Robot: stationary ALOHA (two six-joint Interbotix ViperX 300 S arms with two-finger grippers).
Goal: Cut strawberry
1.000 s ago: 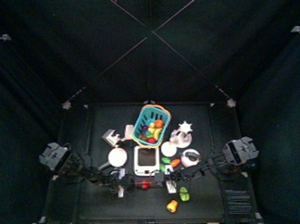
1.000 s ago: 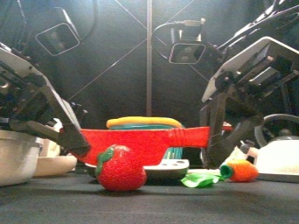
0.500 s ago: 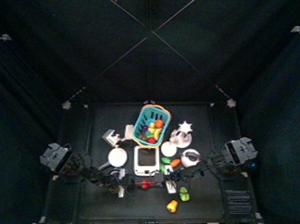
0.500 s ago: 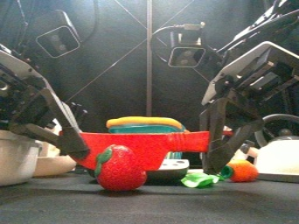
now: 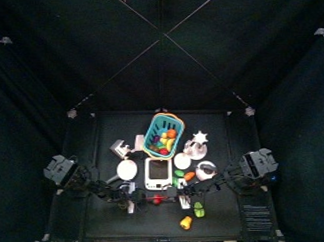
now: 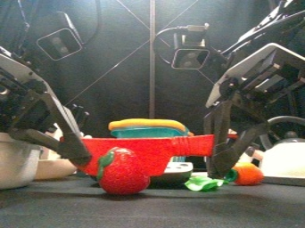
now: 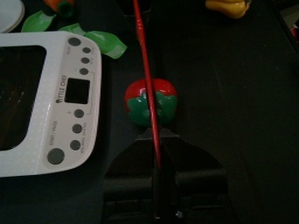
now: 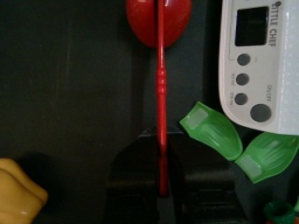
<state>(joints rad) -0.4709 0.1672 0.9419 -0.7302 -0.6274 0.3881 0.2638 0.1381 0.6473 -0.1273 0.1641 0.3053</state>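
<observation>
Strawberry under a red blade held between two grippers

Strawberry, small, red and roundish with a green leafy cap point(image 6: 123, 172), sits low and left of centre in the front view, on the black table point(image 6: 152, 200). In the left wrist view it lies at mid-frame point(image 7: 152, 98), just right of a white toy microwave with grey buttons point(image 7: 52, 96).

A thin red blade-like strip point(image 6: 149, 142) runs level across the middle of the front view, directly above the fruit. The left gripper point(image 7: 156, 162) is closed on one end of the strip, and the right gripper point(image 8: 163, 162) is clamped on the other end. In the right wrist view the strip crosses the strawberry near the upper edge of the frame.

Green leaf-shaped pieces point(image 8: 212, 131) lie at lower right of that view. A teal basket point(image 5: 165, 130) stands at mid-frame in the top view.
</observation>
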